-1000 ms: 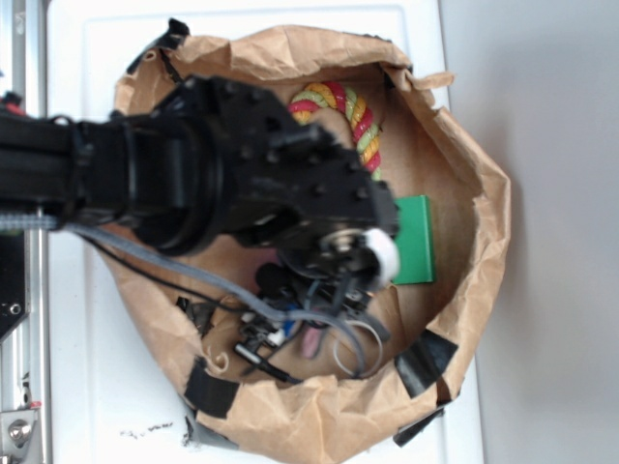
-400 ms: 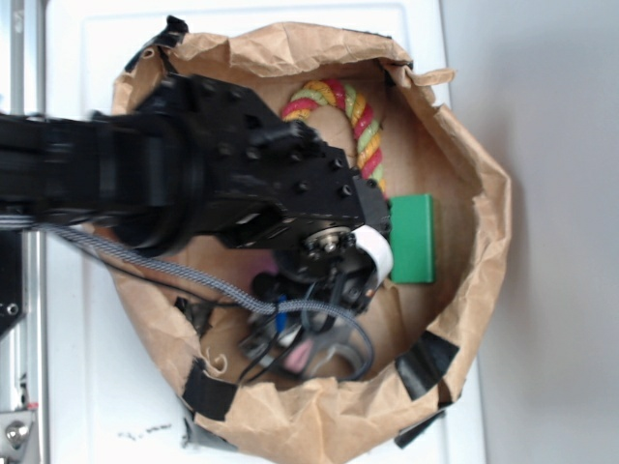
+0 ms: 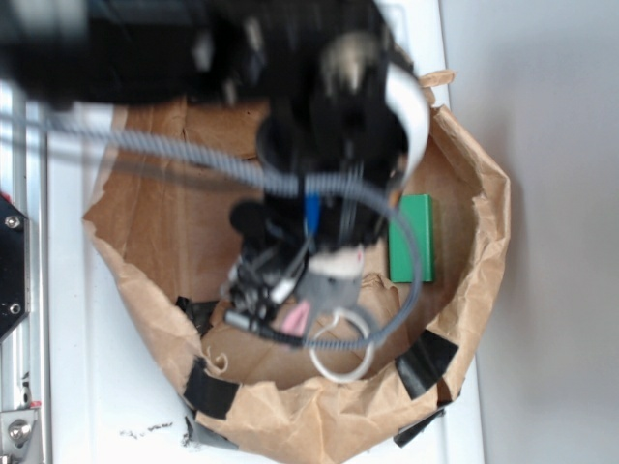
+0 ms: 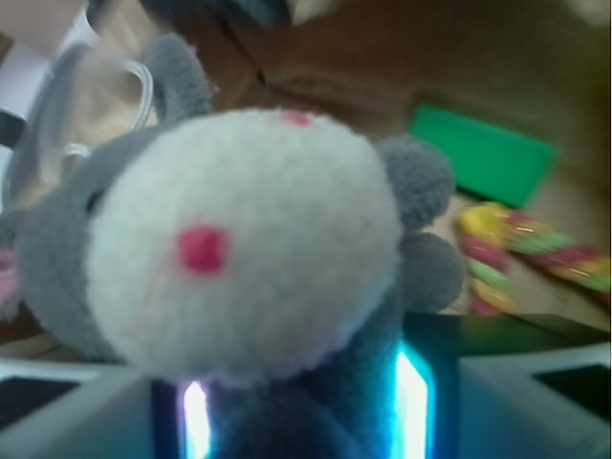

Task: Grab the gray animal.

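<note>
On the left of the exterior view we see the white table (image 3: 68, 387) and the crumpled wall of the brown paper bag (image 3: 126, 261), which lies open with black tape (image 3: 208, 391) on its near rim. The black arm (image 3: 193, 48) comes in from the upper left, blurred, and a gray cable (image 3: 174, 159) runs from it over the bag.

In the middle of the bag the gripper (image 3: 324, 246) hangs above the bag floor, and the gray animal (image 3: 334, 280) is in it. Under the toy we see a pink patch (image 3: 295, 314) and a metal ring (image 3: 340, 348). In the wrist view the gray animal (image 4: 249, 249) fills most of the picture, with its cream face and red nose turned to the camera. Its gray body goes down between the two fingers (image 4: 421, 402), which press it from the left and from the right, so the hand is closed around the toy.

To the right of the toy the green block (image 3: 413, 239) lies on the bag floor, apart from the gripper. In the wrist view the green block (image 4: 483, 153) is far behind the toy, and the red-yellow-green rope (image 4: 531, 253) lies near it, on the right.
</note>
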Robot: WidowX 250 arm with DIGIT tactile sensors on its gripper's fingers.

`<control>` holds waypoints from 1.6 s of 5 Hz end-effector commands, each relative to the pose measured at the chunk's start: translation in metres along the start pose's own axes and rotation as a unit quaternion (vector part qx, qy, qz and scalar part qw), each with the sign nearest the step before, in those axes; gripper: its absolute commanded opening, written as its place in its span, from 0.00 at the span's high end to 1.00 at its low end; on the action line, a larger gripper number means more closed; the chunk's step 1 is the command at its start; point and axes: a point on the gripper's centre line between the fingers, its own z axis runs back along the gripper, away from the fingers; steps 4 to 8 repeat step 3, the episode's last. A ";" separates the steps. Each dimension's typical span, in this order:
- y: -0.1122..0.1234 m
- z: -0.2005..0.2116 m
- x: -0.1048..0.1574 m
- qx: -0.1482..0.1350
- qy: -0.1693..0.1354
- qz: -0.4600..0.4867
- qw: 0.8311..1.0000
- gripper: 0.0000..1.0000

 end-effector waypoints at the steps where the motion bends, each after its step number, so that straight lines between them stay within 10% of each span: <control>1: -0.012 0.051 -0.018 0.078 -0.041 0.045 0.995 1.00; 8: -0.011 0.052 -0.022 0.087 -0.053 0.048 0.994 1.00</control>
